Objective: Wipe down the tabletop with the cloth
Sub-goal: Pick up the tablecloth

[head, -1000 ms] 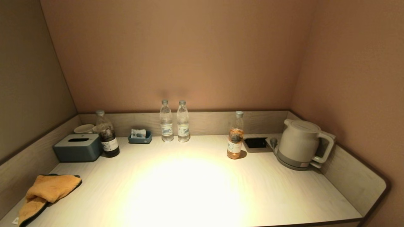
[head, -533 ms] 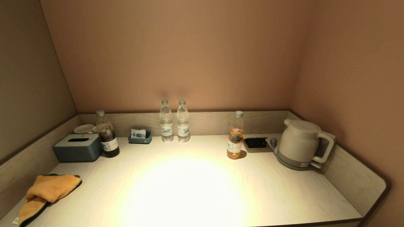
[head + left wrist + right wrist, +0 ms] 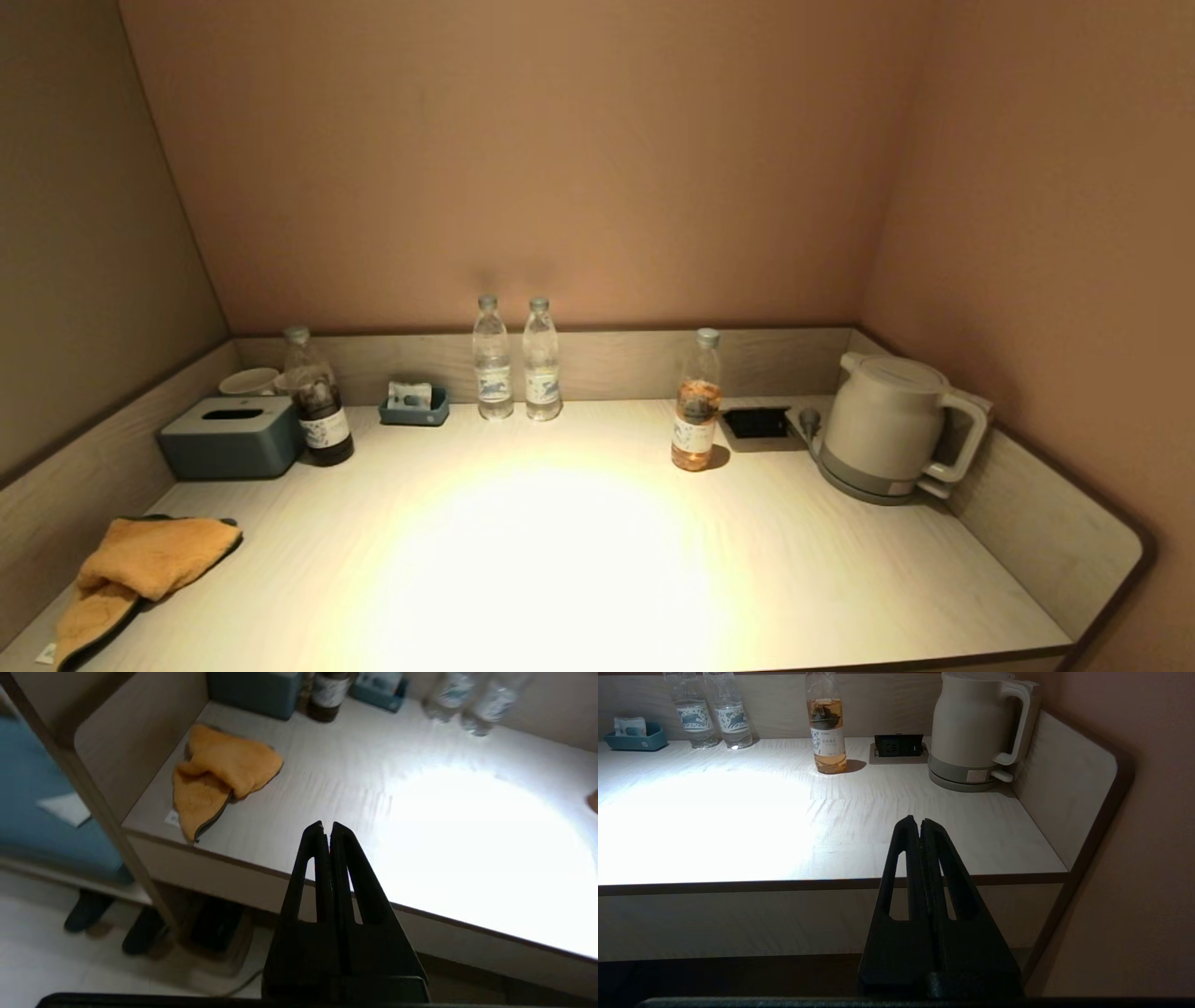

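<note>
The orange cloth (image 3: pixel 140 569) lies crumpled at the table's (image 3: pixel 579 560) near left corner. Both the left gripper (image 3: pixel 327 828) and right gripper (image 3: pixel 920 823) hang off the near edge, fingers pressed together, empty.

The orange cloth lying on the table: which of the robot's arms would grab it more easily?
Probably the left. The orange cloth lies at the tabletop's front left corner, in the left wrist view just beyond the shut left gripper. The right gripper, also shut, faces the kettle end.
</note>
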Motion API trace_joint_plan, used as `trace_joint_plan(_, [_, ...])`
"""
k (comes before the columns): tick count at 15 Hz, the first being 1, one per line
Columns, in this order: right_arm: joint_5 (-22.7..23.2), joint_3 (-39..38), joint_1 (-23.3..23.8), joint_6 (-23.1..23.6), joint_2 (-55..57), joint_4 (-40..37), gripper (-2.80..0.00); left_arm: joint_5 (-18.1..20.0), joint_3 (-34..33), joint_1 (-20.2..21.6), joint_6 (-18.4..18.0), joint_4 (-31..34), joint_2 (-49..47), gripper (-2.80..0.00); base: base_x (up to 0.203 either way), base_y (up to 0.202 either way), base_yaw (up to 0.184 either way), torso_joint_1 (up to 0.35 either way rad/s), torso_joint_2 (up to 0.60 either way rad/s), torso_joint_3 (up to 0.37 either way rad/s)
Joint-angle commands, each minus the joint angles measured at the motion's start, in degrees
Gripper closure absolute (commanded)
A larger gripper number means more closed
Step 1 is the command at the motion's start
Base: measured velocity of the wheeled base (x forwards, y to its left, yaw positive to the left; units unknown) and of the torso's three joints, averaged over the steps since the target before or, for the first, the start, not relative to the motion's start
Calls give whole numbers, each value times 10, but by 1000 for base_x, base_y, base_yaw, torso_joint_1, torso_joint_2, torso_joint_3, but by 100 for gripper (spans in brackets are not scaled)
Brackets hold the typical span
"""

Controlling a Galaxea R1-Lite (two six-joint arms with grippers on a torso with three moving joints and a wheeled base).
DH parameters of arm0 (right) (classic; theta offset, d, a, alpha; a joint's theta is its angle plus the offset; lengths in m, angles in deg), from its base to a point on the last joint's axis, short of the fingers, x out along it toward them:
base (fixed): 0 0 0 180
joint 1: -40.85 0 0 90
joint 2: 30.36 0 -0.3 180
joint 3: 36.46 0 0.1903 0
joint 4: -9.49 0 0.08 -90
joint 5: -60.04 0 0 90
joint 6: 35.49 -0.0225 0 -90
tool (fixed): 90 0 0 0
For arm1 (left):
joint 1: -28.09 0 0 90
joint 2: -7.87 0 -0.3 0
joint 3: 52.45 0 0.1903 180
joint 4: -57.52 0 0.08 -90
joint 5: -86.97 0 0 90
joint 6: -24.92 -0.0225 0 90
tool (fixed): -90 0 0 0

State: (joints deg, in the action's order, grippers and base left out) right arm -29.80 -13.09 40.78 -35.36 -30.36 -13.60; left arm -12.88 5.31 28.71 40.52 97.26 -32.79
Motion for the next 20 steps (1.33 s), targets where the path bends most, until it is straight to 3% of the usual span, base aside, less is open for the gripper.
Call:
trace_joint_plan(1, [0,0,0,0,0,0,0,-41,96,15,42,9,-313,0,0,0,0,0,0,0])
trace_joint_plan(5, [0,0,0,0,0,0,0,-114,257,67,84,26,-605,0,0,0,0,0,0,0])
trace_joint_plan(9, [0,0,0,0,0,0,0,-175,367,104,97,33,-760,0,0,0,0,0,0,0])
trace_joint_plan(20, [0,0,0,0,0,0,0,-156,393,116,98,31,-807,0,0,0,0,0,0,0])
